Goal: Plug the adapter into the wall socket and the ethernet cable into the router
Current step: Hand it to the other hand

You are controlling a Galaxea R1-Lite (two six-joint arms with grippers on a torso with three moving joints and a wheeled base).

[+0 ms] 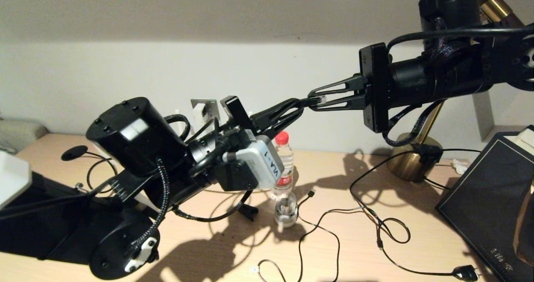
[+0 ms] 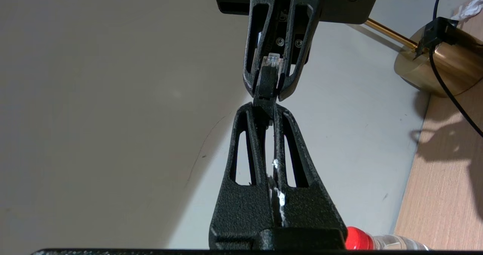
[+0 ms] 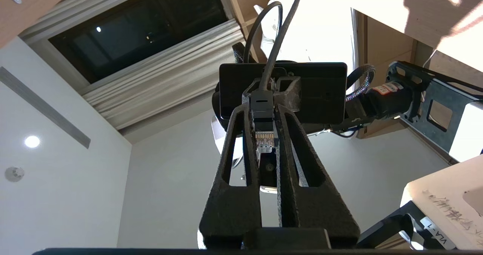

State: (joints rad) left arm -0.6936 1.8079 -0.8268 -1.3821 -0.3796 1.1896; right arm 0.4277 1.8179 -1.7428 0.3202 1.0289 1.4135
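Both grippers meet tip to tip in mid-air above the desk. My right gripper (image 1: 313, 99) (image 3: 264, 113) is shut on the ethernet cable's connector (image 3: 263, 134), and the connector's clear tip (image 2: 272, 60) points back toward the right wrist. My left gripper (image 1: 303, 102) (image 2: 264, 109) is shut on the black boot of the same connector. The ethernet cable (image 3: 272, 40) runs back past the left wrist. The grey wall socket (image 1: 205, 108) shows on the wall behind the left arm. A white box corner (image 1: 10, 177) lies at the far left; I cannot tell whether it is the router. The adapter is plugged into the wall socket.
A water bottle with a red cap (image 1: 285, 165) stands mid-desk under the grippers. A brass lamp base (image 1: 411, 159) sits back right, next to a dark flat box (image 1: 492, 190). Thin black cords (image 1: 333, 232) loop over the front of the desk, one ending in a black plug (image 1: 465, 272).
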